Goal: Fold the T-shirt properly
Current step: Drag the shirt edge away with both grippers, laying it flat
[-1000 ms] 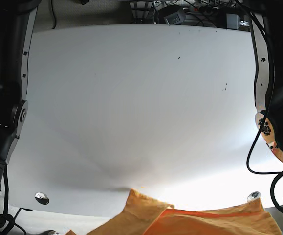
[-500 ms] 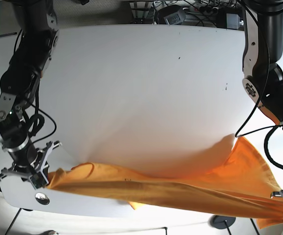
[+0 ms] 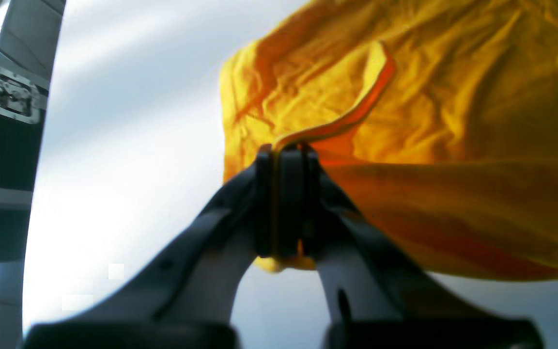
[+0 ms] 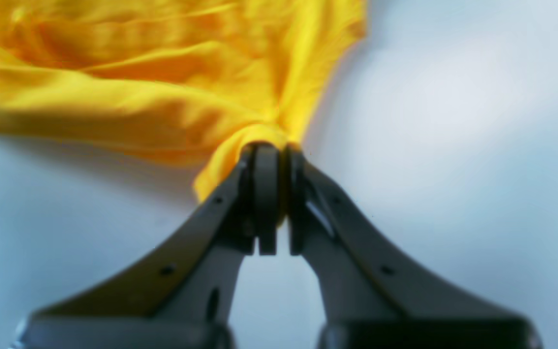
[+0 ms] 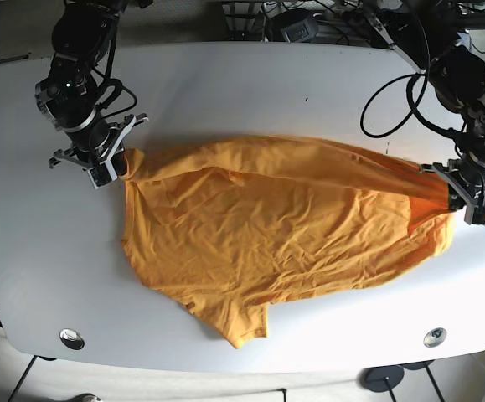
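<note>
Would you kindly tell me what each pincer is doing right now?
Left pincer: closed on the T-shirt edge.
Right pincer: closed on bunched T-shirt fabric.

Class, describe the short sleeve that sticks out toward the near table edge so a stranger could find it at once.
Start at the white table, then the orange T-shirt spread across it. At its near edge one short sleeve juts out alone, lying free, far from either hand.

You see a white table [image 5: 250, 92] with a few small dark specks and two round metal fittings [image 5: 72, 338] near its front corners. Behind its far edge lies a tangle of cables and black boxes [image 5: 296, 25].
</note>
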You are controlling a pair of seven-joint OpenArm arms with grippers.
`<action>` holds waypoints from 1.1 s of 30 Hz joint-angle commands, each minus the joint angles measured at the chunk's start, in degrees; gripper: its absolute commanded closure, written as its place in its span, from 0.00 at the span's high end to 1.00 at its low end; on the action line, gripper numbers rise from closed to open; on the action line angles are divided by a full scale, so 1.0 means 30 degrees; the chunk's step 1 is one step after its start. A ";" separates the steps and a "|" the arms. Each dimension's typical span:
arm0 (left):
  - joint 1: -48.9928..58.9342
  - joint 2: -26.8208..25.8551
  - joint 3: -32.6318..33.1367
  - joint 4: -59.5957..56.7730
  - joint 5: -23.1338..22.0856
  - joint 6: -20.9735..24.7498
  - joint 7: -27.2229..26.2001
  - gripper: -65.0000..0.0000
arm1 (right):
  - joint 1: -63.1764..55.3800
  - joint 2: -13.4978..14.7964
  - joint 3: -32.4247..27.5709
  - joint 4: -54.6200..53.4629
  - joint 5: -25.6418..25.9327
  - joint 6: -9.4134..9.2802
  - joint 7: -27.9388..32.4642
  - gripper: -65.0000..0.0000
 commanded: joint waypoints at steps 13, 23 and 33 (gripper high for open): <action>0.4143 0.0236 -0.2759 0.0497 -0.0119 -0.0004 -0.0513 0.00 | -0.3476 -0.0212 0.1738 0.0347 -0.0028 -0.0039 0.0461 0.03; 0.5521 0.0324 -0.3345 0.0497 -0.0149 -0.0004 -0.0572 0.00 | -0.4092 -0.0212 0.3291 0.0318 -0.0028 -0.0039 0.0314 0.18; 0.6400 0.0442 -0.3403 0.0585 -0.0236 -0.0004 -0.0484 0.60 | -0.6143 0.1370 0.3379 0.0318 0.8148 -0.0039 0.0285 0.77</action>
